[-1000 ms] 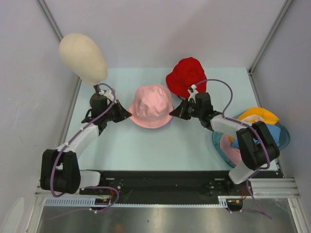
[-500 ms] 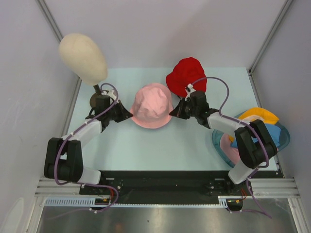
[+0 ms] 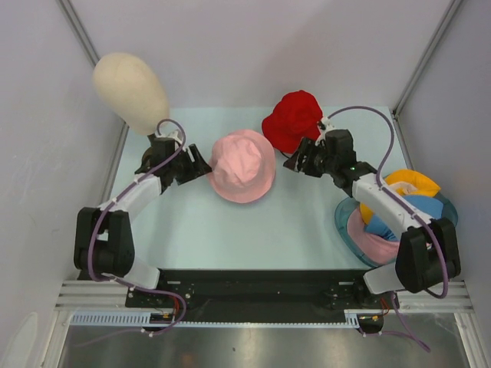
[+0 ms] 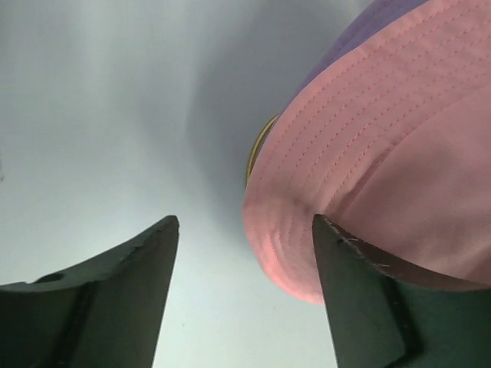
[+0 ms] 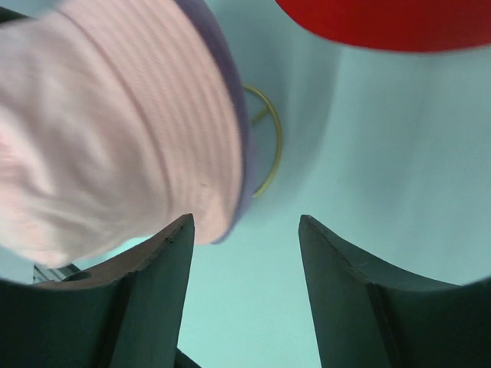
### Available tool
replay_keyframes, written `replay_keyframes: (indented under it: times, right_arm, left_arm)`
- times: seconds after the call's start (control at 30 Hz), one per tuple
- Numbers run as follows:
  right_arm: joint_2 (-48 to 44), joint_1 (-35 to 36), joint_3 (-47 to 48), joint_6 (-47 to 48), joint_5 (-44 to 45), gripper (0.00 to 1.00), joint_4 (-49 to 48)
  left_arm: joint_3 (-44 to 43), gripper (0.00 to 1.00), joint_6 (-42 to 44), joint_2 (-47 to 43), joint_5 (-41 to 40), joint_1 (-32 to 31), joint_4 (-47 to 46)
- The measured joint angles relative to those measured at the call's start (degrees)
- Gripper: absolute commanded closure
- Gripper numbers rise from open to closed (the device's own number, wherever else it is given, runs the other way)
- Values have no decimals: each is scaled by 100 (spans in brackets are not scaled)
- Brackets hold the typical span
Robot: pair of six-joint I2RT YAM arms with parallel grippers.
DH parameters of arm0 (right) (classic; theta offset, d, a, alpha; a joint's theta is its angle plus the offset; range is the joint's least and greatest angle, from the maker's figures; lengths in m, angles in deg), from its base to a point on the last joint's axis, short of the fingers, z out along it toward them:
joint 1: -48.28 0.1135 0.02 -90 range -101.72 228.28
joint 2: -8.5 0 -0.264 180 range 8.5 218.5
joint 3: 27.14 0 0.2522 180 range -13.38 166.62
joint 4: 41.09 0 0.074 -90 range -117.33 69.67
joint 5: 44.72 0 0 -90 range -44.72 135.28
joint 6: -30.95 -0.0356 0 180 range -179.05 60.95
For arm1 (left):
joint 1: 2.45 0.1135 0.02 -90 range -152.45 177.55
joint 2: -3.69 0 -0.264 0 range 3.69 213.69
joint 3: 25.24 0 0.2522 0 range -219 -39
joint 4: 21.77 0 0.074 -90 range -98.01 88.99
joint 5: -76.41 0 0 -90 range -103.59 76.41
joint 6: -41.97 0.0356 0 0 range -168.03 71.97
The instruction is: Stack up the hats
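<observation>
- The overhead view shows the whole layout: the pink hat (image 3: 242, 165) sits crown-up in the middle of the pale table (image 3: 230, 230), between the two arms. The red hat (image 3: 291, 119) lies just behind it to the right.
- The same view shows a translucent teal tray (image 3: 451, 213) at the right edge. It holds an orange hat (image 3: 410, 182), a blue hat (image 3: 420, 208) and a second pink hat (image 3: 368, 239) in a soft heap.
- A smooth beige mannequin head (image 3: 130, 92), egg-shaped, stands at the far left.
- Only the wrist views show a lilac hat (image 5: 228, 100), seen as a thin edge under the pink brim. They also show a thin yellow ring (image 5: 275, 146) on the table beneath.
- The left wrist view shows rows of stitching across the floppy pink brim.
- The left gripper (image 4: 245, 222) has its jaws spread wide. The brim sags into the gap beside one finger, but nothing is pinched.
- The right gripper (image 5: 245, 218) is likewise spread wide, with bare table between its dark, curved fingers.
</observation>
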Motion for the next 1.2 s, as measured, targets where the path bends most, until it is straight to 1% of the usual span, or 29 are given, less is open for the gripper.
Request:
replay_keyframes:
  times: [0.07,0.1,0.17,0.23,0.33,0.37,0.4,0.47,0.53,0.57,0.63,0.7,0.8,0.87,0.97,1.13,1.2]
  right_arm:
    - [-162,-57,216,35,20,35,144]
    - [-262,-120,348,50,48,35,289]
    - [-459,-319,516,87,125,34,507]
    - [-710,-691,673,136,234,34,831]
    - [-1163,-1576,796,225,466,34,1388]
    - [-1338,-1932,813,291,540,34,1580]
    - [-1506,-2124,822,361,664,34,1797]
    - [-1810,-3038,837,525,929,34,2264]
    - [-2009,-3523,883,686,1233,34,2728]
    - [-2061,-3674,922,785,1419,34,2999]
    - [-2072,-3746,994,920,1759,35,3438]
    - [-1930,-3663,1021,1032,2144,35,3926]
    - [-1545,-3517,1019,1099,2658,36,4566]
    - [-1311,-3414,1019,1123,2839,37,4883]
    - [-1073,-3217,1019,1115,3075,37,5191]
    - [-496,-2693,1021,1027,3351,38,5484]
    - [-271,-2540,1021,992,3388,42,5552]
  left_arm:
    - [0,9,15,-127,-107,7,179]
    - [0,3,9,-221,-155,7,280]
    - [0,0,39,-479,-260,9,446]
    - [2,0,42,-839,-398,9,599]
    - [85,0,22,-1504,-723,9,697]
    - [199,0,-15,-1808,-879,9,691]
    - [363,0,-42,-2142,-1049,11,682]
    - [682,0,-85,-2817,-1342,11,688]
    - [863,0,-109,-3270,-1574,11,719]
    - [887,0,-107,-3351,-1622,11,732]
    - [918,0,-98,-3421,-1731,9,732]
    - [997,0,-61,-3381,-1779,-4,737]
    - [1191,0,-46,-3368,-1853,-74,844]
    - [1248,0,-11,-3375,-1864,-149,909]
    - [1279,0,63,-3432,-1906,-297,920]
    - [1279,0,238,-3611,-1969,-514,925]
    - [1279,0,278,-3683,-2009,-551,935]
